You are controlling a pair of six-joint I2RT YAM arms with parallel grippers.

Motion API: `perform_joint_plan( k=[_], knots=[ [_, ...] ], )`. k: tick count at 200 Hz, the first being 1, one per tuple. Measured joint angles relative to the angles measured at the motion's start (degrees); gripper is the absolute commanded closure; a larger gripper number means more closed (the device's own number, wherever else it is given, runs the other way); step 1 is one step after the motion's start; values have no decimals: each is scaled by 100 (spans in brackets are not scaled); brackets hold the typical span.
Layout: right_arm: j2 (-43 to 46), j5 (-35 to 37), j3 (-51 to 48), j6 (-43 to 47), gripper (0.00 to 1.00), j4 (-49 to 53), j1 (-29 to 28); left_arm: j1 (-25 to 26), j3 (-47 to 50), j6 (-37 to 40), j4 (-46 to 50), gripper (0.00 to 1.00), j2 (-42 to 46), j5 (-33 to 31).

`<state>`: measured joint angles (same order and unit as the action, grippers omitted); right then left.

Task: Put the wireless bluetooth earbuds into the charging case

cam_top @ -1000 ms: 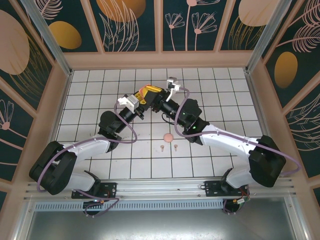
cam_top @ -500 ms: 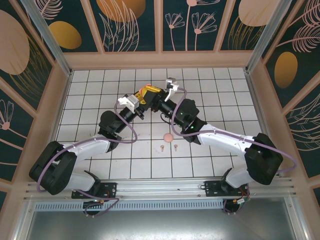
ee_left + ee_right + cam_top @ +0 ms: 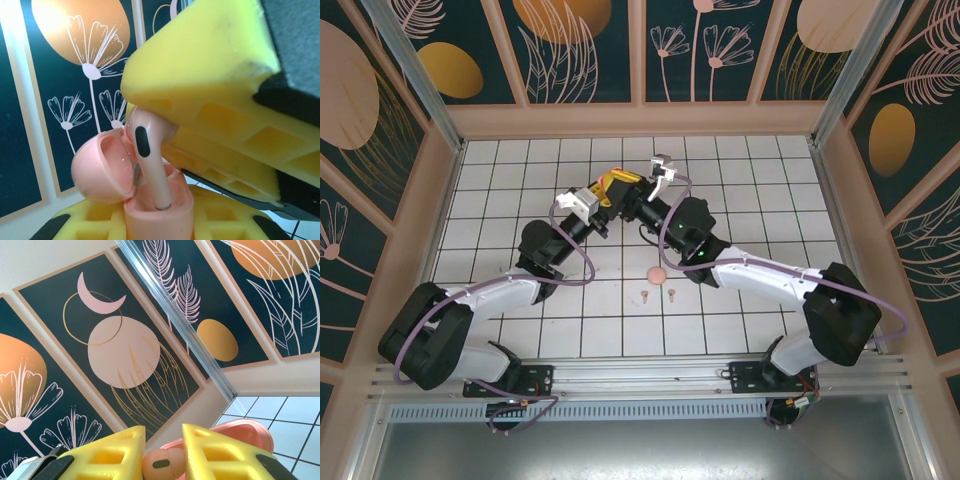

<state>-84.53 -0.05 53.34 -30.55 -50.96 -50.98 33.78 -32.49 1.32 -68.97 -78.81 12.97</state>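
Earbud going stem-first into a held charging case

Nearer the arm bases than the charging case point(image 3: 159, 212), two loose earbuds point(image 3: 644, 294) lie on the white-tiled bench point(image 3: 760, 200), with a round pink puck point(image 3: 658, 273) just beyond them. The left fingers point(image 3: 95, 224) clamp the case's body, its lid flipped open. The right fingers point(image 3: 212, 447) pinch a coral-pink earbud point(image 3: 149, 150) by its head, the stem tip down inside the case's well. Behind the case stand floral wall panels point(image 3: 75, 75).
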Motion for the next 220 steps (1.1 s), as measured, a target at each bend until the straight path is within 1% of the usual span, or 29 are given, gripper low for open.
perform_joint_plan(
  k=[74, 220],
  knots=[
    [-94, 0, 9, -262, 76, -116, 42, 0, 0, -4, 68, 100, 0, -94],
    [-94, 68, 63, -83, 76, 105, 37, 0, -96, -2, 367, 100, 44, -109]
  ],
)
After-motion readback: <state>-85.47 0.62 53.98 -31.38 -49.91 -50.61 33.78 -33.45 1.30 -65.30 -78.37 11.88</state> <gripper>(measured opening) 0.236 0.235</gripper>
